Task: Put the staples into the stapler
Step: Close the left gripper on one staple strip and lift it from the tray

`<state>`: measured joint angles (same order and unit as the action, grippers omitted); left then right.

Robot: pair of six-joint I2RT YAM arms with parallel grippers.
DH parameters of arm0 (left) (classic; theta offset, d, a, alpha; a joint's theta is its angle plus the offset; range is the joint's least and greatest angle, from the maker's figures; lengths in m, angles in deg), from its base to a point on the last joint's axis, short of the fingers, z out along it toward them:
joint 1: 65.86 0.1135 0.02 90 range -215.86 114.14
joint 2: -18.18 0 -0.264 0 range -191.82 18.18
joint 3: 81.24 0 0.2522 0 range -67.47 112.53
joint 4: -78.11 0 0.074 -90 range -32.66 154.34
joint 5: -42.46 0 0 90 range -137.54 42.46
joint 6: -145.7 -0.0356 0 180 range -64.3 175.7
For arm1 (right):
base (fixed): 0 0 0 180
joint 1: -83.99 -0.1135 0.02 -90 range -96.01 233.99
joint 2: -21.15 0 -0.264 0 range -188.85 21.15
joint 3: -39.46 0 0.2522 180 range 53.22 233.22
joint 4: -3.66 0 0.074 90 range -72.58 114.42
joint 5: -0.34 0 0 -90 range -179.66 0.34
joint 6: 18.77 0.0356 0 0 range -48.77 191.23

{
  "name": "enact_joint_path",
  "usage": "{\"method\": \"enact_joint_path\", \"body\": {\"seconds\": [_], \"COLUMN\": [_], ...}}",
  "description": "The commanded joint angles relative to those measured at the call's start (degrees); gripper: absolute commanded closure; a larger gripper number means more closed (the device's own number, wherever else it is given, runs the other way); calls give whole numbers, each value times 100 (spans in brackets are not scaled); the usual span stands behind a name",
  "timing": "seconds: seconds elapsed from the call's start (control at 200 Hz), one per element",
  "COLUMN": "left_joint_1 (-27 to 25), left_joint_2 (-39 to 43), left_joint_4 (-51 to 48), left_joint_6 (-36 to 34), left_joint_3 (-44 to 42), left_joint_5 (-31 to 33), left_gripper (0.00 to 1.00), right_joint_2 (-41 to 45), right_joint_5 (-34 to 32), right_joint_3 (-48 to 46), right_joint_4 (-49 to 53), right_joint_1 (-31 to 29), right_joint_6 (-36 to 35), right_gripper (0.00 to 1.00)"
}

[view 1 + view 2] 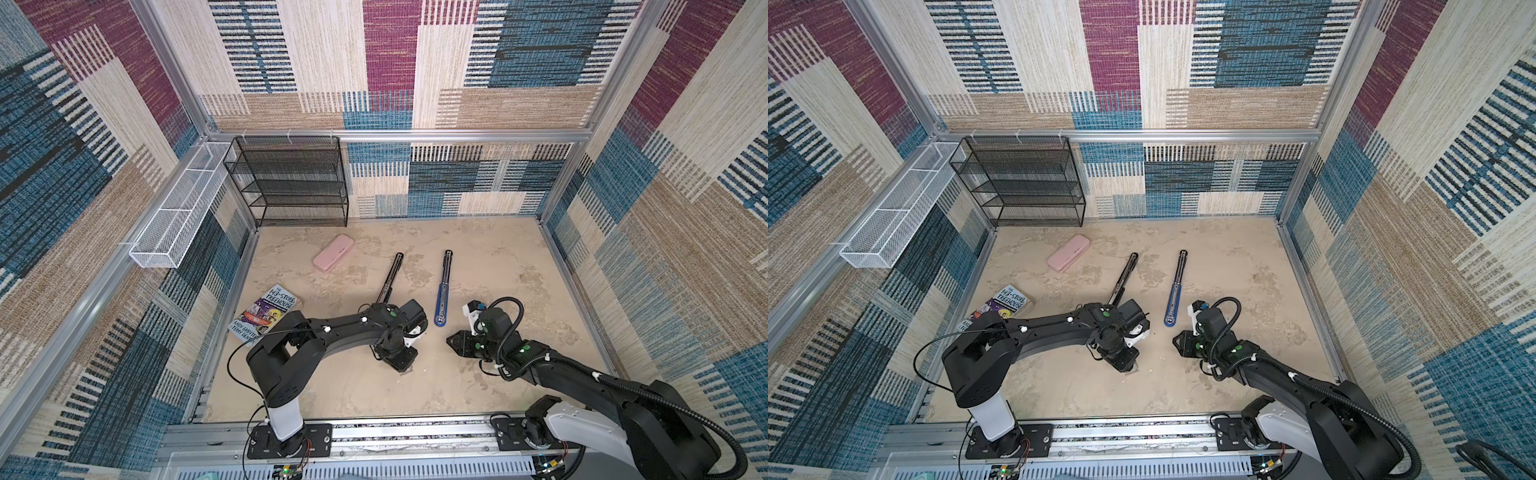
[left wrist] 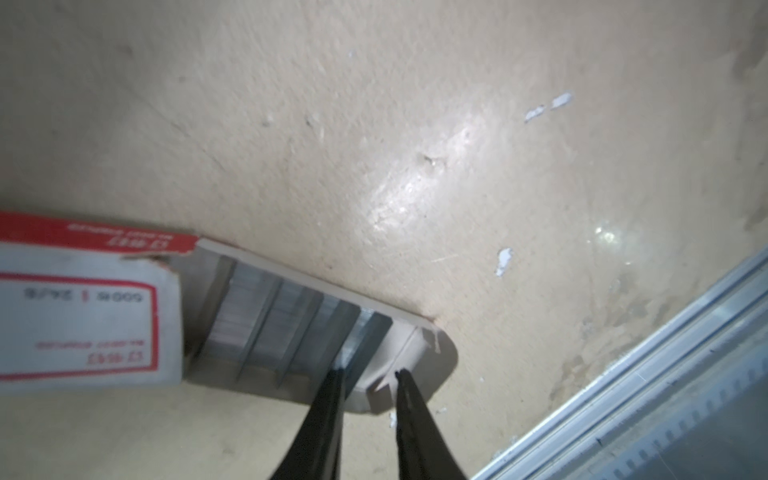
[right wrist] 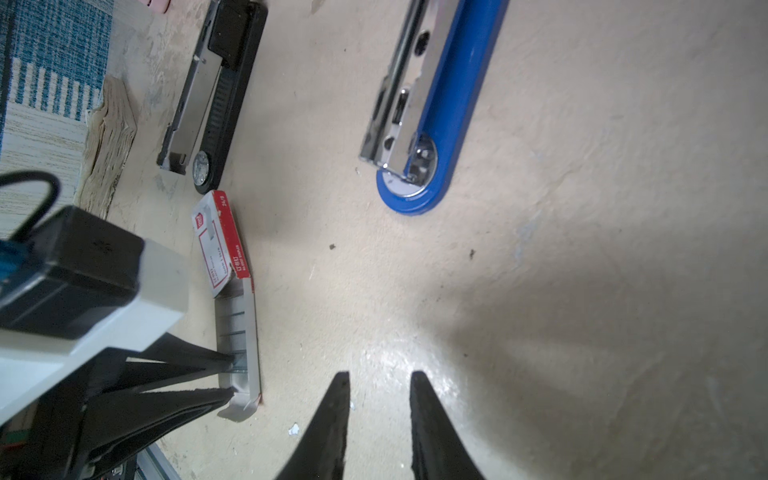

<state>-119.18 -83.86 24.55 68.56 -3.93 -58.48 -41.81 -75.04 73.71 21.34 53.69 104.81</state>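
Note:
The staples (image 2: 282, 320) lie as grey strips in a tray slid out of their white and red box (image 2: 83, 316). My left gripper (image 2: 369, 372) points down at the tray's open end, jaws a little apart. One fingertip touches the last strip and the other rests on the bare end of the tray. The right wrist view shows the same box (image 3: 220, 245) and strips (image 3: 235, 328). In both top views the left arm hides the box. A black stapler (image 1: 390, 276) and a blue stapler (image 1: 444, 286) lie opened flat. My right gripper (image 3: 380, 374) hovers open and empty over bare table.
A pink oblong case (image 1: 333, 258) lies at the back left and a book (image 1: 266, 311) by the left wall. A black mesh rack (image 1: 291, 183) stands in the far left corner and a white mesh basket (image 1: 178, 208) hangs on the left wall. A metal rail (image 2: 623, 395) runs along the front edge.

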Motion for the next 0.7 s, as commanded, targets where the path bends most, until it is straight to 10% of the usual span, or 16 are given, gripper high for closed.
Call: {"method": "enact_joint_path", "body": {"seconds": [0.0,0.411,0.696], "left_joint_1": [-35,-80,-67], "left_joint_2": [-66,-117,477], "left_joint_4": [-54,-150,-456], "left_joint_6": [-147,-190,-152], "left_joint_3": [-18,76,294], "left_joint_5": [60,105,-30], "left_gripper": [74,100,100], "right_joint_2": [13,91,151], "right_joint_5": [33,-2,-60], "right_joint_3": [-26,-36,245], "right_joint_4": [-87,-60,148], "right_joint_1": [-1,-2,13], "right_joint_6": [51,69,-18], "right_gripper": [71,71,71]}}
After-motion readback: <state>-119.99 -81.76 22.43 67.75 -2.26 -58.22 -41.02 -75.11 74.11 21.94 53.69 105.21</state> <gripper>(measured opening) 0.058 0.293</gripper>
